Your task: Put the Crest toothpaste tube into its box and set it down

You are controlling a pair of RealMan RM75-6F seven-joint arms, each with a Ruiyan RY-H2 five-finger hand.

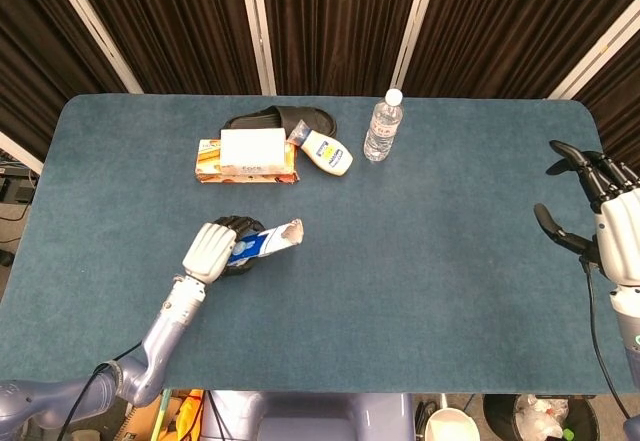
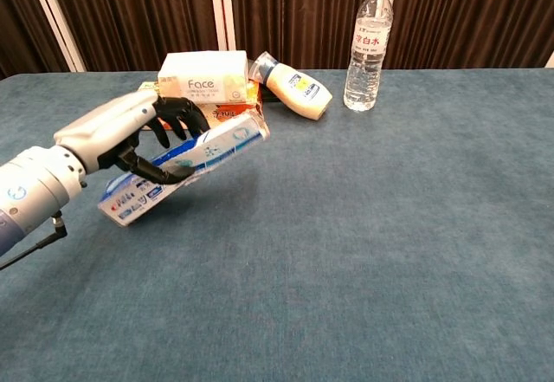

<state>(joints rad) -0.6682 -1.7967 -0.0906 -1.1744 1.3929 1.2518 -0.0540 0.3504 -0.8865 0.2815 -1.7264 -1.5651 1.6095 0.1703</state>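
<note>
My left hand (image 1: pixel 212 249) (image 2: pixel 143 139) grips the long blue and white Crest toothpaste box (image 1: pixel 268 241) (image 2: pixel 190 170) around its middle, low over the table's front left. The box is tilted, its far end raised and pointing right. I cannot see the toothpaste tube itself. My right hand (image 1: pixel 592 209) hovers at the table's right edge, fingers spread, holding nothing; the chest view does not show it.
At the back left lie an orange carton (image 1: pixel 210 164) (image 2: pixel 199 115) with a white Face tissue pack (image 1: pixel 252 147) (image 2: pixel 203 64) on top, a black slipper (image 1: pixel 280 118), and a tipped yellow lotion bottle (image 1: pixel 327 152) (image 2: pixel 297 88). A water bottle (image 1: pixel 381 128) (image 2: pixel 367 46) stands upright behind centre.
</note>
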